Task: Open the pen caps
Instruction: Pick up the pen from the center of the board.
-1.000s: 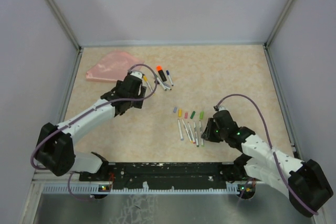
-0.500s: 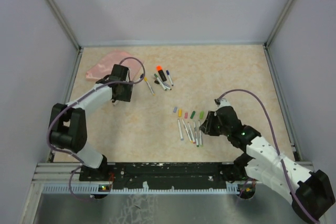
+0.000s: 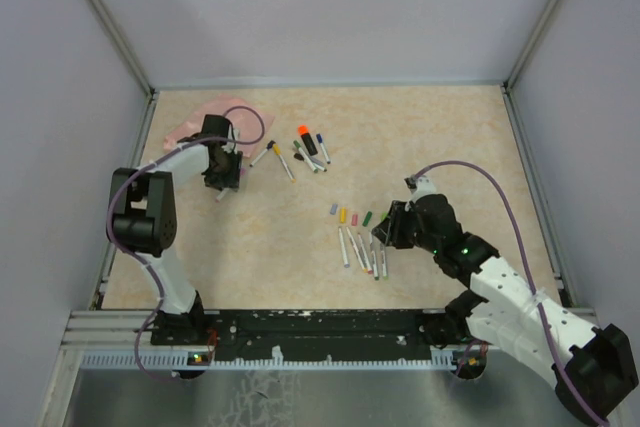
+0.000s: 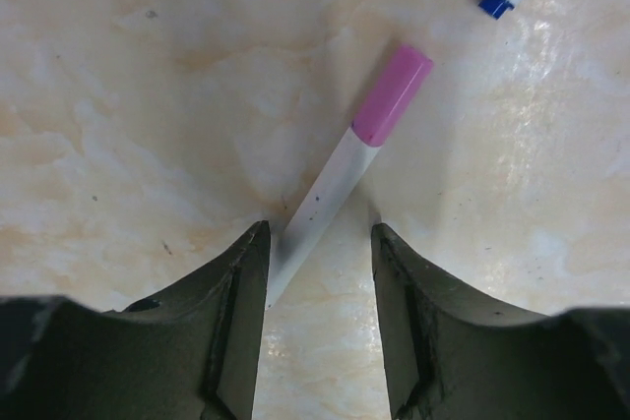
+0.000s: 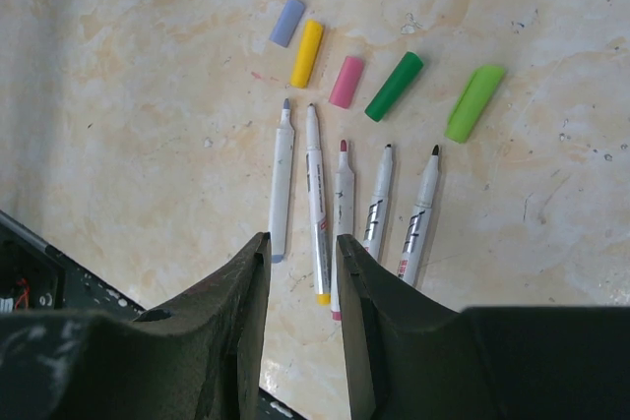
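Tabletop (image 4: 118, 95); cap (image 4: 392, 95) beyond left end effector (image 4: 318, 233).

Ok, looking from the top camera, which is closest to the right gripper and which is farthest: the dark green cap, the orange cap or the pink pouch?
1. the dark green cap: just beside the right gripper, slightly to its left in the picture.
2. the orange cap: farther back, near the middle of the table.
3. the pink pouch: farthest, at the back left.

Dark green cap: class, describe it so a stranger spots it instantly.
On the table, ahead of the right gripper, five loose caps line up beyond uncapped pens. The dark green cap is fourth from left, darker than its light green neighbour.
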You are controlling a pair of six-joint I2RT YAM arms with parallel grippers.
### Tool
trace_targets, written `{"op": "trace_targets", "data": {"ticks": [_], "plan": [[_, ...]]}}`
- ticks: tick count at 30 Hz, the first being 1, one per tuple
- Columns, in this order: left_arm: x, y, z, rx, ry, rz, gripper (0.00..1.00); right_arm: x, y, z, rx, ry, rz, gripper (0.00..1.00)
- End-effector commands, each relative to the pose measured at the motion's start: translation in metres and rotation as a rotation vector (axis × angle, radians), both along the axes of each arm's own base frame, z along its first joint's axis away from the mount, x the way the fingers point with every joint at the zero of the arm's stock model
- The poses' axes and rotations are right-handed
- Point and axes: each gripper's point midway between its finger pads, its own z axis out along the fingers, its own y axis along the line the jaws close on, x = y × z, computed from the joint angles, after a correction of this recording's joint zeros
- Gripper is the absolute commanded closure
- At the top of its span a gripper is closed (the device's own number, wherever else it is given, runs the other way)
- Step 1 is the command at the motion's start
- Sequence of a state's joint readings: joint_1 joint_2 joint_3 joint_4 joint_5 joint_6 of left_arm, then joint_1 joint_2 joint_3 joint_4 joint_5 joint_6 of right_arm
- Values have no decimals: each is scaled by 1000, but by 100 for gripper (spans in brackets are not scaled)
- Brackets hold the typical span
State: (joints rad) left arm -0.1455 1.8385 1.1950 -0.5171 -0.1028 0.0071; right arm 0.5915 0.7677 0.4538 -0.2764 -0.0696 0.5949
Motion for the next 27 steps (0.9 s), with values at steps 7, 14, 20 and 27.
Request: {"op": "trace_targets", "data": {"ticks": [7, 14, 20, 27], "plan": [[-1, -2, -16, -12, 77, -26, 59, 14, 7, 32, 51, -91, 5, 67], [-7, -4, -18, -25, 90, -26, 79, 14, 7, 36, 62, -105, 0, 67], [-11, -9, -10, -63, 78, -28, 98, 14, 9, 49, 86, -136, 12, 67], [-23, -30, 19, -194, 14, -47, 100, 14, 19, 81, 161, -231, 65, 67]]}}
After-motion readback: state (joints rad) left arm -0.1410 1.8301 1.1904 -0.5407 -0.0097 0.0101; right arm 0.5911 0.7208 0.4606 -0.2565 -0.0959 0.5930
